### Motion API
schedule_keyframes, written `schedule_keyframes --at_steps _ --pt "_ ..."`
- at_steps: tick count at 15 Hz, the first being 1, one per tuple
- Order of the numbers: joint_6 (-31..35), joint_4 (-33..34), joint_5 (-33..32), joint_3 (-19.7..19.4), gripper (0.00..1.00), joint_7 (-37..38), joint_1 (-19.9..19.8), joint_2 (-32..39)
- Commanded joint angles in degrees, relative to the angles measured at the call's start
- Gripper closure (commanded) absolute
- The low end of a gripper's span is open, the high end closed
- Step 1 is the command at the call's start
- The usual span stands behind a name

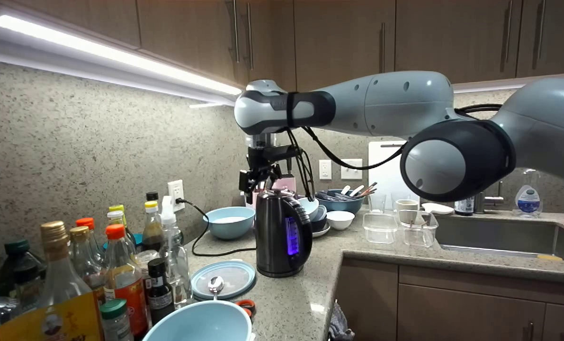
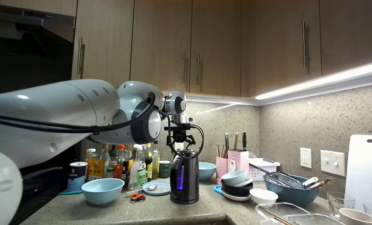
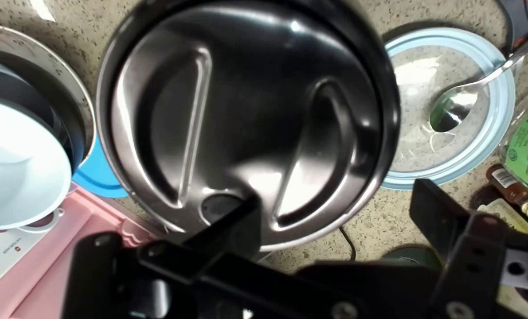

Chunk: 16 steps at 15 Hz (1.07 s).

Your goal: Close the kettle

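Note:
The kettle (image 1: pixel 270 237) stands upright on the counter, dark and glossy, with a purple glowing window beside its handle (image 1: pixel 304 229). It also shows in an exterior view as a dark cylinder (image 2: pixel 191 181). From above, its round lid (image 3: pixel 255 115) with two half-moon recesses appears to lie level within the rim. My gripper (image 3: pixel 336 206) is open just above the kettle top, its fingers wide apart with nothing between them. The left finger (image 3: pixel 246 221) overlaps the lid's edge by a small round button (image 3: pixel 219 206); whether it touches is unclear. The right one is beyond the rim.
Close beside the kettle are a blue-rimmed container lid (image 2: pixel 161 188) with a spoon, stacked bowls (image 2: pixel 235 182) and a pink knife block (image 2: pixel 239 162). Several bottles (image 1: pixel 120 265) line the wall. A power cord (image 1: pixel 196 244) runs to an outlet. Cupboards (image 2: pixel 161 47) overhang the arm.

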Motion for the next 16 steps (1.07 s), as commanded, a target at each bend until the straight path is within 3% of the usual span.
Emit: schedule_keyframes --at_steps 1,6,16 --pt "2.2 -3.0 -0.7 -0.5 0.00 -1.7 -0.3 -1.1" --pt "1.8 -3.3 -2.0 -3.3 0.00 -1.3 -0.6 -0.9" --pt "2.5 -3.5 -1.2 -3.2 0.00 -1.1 0.3 -0.1"
